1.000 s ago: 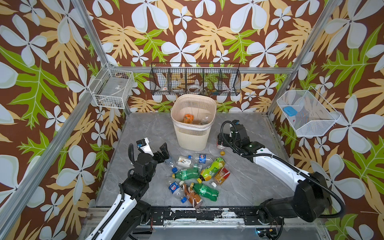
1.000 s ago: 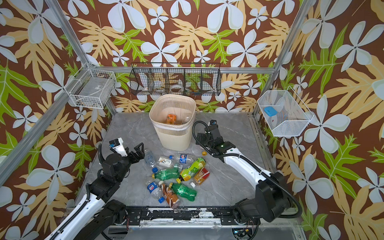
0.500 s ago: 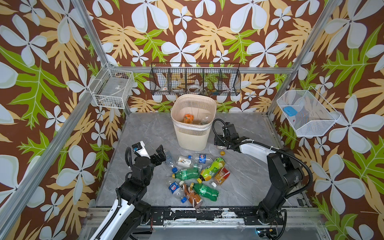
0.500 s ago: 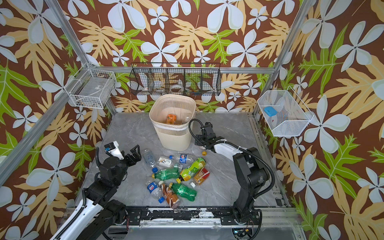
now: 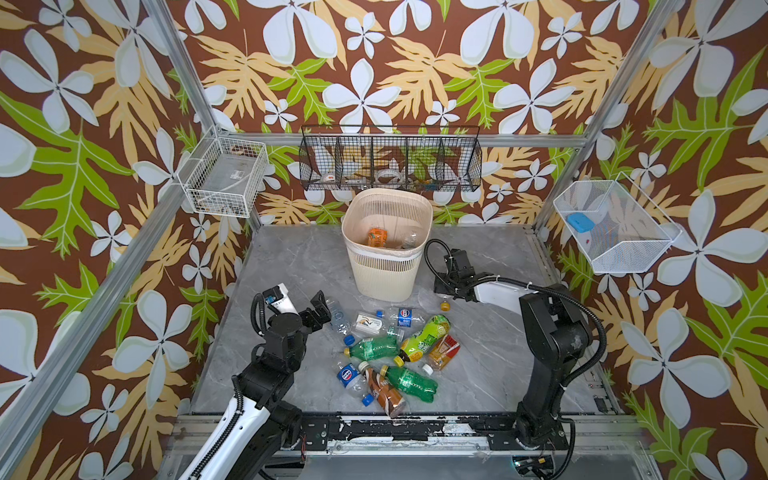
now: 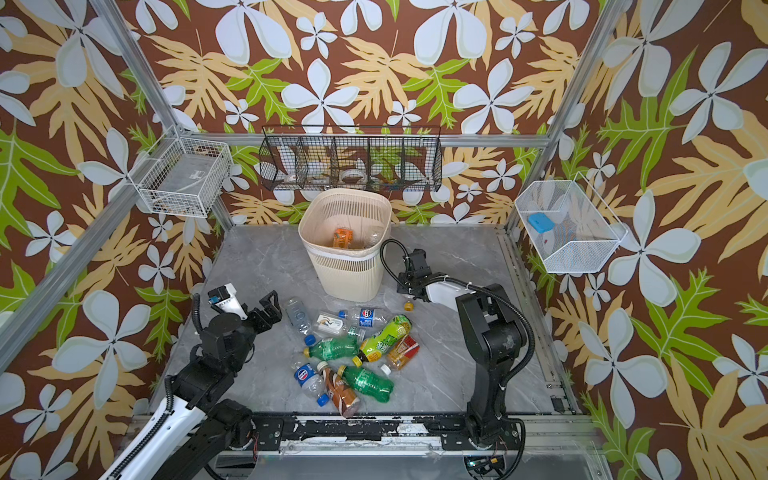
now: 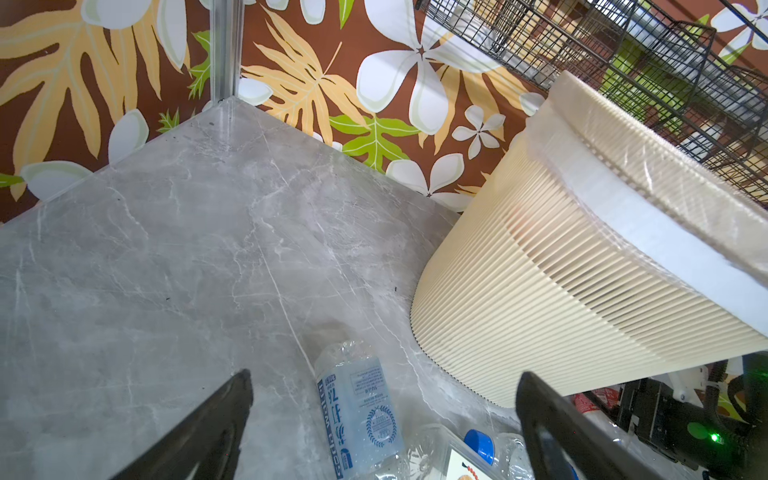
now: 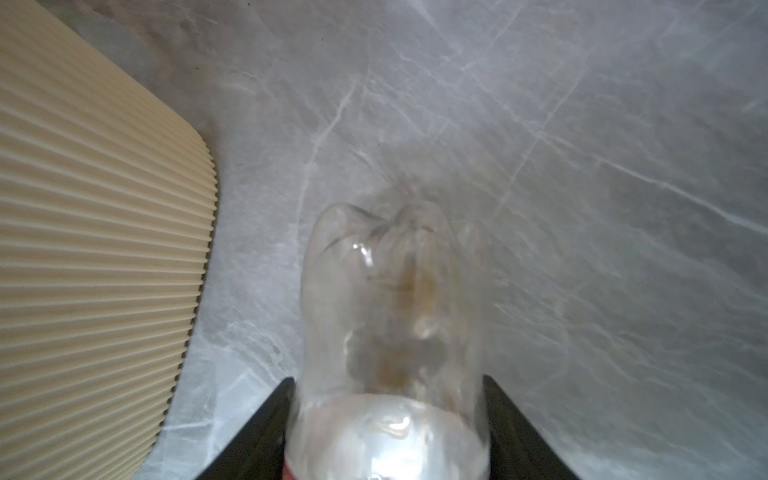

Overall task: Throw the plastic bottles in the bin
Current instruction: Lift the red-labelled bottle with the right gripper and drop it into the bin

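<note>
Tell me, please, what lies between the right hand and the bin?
Only bare marble tabletop between right hand and bin, in the right wrist view.

The grey marble counter (image 5: pixel 478 353) carries a beige bin (image 5: pixel 386 266) standing upright near the back. Before it, bottles (image 5: pixel 372 348) lie in a loose heap, green, brown and clear. One clear bottle (image 5: pixel 445 306) with a yellow cap lies apart beside the bin.

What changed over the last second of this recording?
The right end effector slid toward the beige slotted plastic bin and began closing on the clear plastic bottle beside it. The left end effector stayed open; the bin and the pile of plastic bottles did not move.
</note>
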Controlling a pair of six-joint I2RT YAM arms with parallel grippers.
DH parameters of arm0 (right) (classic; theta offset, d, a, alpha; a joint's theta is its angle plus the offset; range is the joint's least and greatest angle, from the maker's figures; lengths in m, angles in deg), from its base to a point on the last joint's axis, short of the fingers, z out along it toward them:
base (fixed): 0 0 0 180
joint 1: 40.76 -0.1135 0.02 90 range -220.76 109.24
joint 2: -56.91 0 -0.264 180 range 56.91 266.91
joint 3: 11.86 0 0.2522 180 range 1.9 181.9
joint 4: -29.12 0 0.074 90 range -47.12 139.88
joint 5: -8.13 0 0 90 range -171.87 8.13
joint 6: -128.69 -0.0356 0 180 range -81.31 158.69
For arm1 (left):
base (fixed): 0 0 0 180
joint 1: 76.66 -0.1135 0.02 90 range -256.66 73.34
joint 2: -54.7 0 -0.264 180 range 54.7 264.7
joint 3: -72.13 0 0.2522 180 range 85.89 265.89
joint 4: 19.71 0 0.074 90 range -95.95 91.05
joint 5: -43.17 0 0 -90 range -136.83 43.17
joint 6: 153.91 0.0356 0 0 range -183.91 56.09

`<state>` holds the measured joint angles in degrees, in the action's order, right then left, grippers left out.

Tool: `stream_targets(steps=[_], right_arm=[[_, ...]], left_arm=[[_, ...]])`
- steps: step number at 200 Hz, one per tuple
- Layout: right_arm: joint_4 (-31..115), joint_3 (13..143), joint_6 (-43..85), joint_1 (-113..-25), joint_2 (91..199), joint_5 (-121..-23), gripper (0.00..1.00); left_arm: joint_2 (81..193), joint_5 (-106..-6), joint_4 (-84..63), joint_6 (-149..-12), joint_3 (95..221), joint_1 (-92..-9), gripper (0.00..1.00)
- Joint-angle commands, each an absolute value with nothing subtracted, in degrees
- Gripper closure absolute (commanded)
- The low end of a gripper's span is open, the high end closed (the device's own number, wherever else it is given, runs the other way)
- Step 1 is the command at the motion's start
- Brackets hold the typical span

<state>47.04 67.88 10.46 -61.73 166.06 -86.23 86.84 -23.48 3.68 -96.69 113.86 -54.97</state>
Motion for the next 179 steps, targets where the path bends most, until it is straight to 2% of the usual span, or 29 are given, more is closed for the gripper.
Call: stream_targets(steps=[1, 45, 124, 179], right_arm=[[46.4, 67.1, 11.0, -61.7, 164.6, -87.3, 0.42], [45.9, 61.9, 10.7, -61.6, 156.8, -90.0, 0.49], [41.3, 43.0, 9.7, -61.6, 128.0, -95.9, 0.5], [40.3, 48.8, 12.3, -61.7, 123.3, -94.4, 0.51]], left_arm=[[86.9, -22.5, 4.0, -97.7, 113.5, -55.0, 0.0], [87.3, -21.4, 3.6, -99.0, 112.9, -54.9, 0.0], [90.3, -21.9, 2.4, -103.8, 111.2, -55.0, 0.0], [90.7, -22.6, 2.5, -105.6, 110.7, -55.0, 0.0]])
